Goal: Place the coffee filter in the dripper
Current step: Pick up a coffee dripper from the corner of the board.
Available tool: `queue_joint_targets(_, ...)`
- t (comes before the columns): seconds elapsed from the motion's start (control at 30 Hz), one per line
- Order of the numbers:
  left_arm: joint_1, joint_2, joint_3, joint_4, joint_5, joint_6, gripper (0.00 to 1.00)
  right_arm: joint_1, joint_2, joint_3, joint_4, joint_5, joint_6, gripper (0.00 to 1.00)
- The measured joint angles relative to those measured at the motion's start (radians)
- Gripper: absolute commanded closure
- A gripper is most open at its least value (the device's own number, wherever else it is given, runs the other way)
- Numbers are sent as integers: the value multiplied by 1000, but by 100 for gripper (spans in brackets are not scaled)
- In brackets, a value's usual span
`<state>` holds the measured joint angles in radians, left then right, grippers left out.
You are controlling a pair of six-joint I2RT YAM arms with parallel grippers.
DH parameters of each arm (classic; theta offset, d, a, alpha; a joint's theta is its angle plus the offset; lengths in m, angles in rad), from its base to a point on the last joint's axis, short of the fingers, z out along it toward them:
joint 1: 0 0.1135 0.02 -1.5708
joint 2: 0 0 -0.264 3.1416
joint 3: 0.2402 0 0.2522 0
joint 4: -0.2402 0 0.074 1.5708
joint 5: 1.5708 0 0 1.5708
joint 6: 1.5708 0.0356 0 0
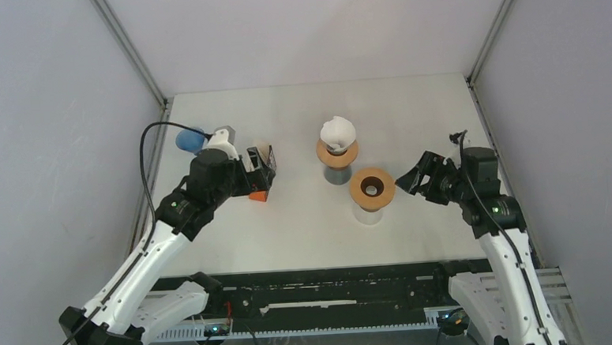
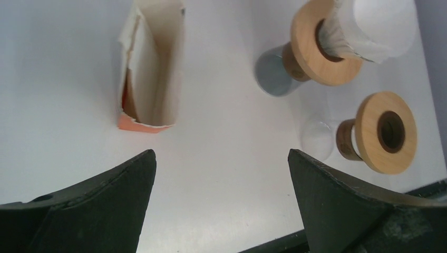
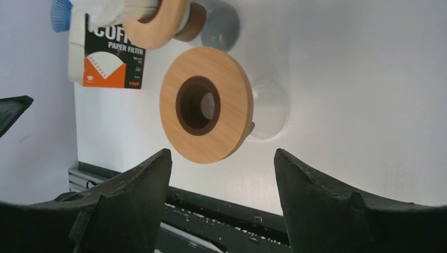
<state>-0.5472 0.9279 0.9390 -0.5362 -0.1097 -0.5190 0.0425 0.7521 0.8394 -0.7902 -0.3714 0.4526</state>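
Observation:
Two glass drippers with wooden collars stand mid-table. The far dripper (image 1: 338, 154) holds a white paper filter (image 1: 338, 130). The near dripper (image 1: 372, 187) has nothing in it. An open orange and black coffee filter box (image 1: 260, 177) stands to the left, with paper filters showing inside it in the left wrist view (image 2: 153, 68). My left gripper (image 1: 269, 169) is open and empty over the box; in the left wrist view (image 2: 221, 154) bare table lies between its fingers. My right gripper (image 1: 414, 179) is open and empty just right of the near dripper (image 3: 205, 105), as the right wrist view (image 3: 222, 154) shows.
A blue round object (image 1: 190, 139) lies at the far left behind the left arm. The far dripper (image 2: 327, 47) and the near dripper (image 2: 387, 132) stand close together. A black rail (image 1: 332, 286) runs along the near table edge. Grey walls close in three sides.

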Motion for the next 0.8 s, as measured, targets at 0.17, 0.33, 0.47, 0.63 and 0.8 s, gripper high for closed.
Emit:
queue_joint_targets(0.17,54,-8,8,-50,-56,1,0,-20,-82,17,-21,3,-48,18)
queue_joint_targets(0.33,106,-8,63,-120,-123,-10,0,-5,-115,23,-41,8,-85,16)
queue_joint_targets(0.47,168,-26,85,-150,-164,-32,0,55,-128,23,-45,37,-114,12)
queue_joint_targets(0.63,350,-40,84,-179,-148,-67,0,133,-159,23,-54,86,-138,12)
queue_joint_targets(0.8,573,-25,65,-146,-59,-103,1,153,-162,23,-59,104,-152,11)
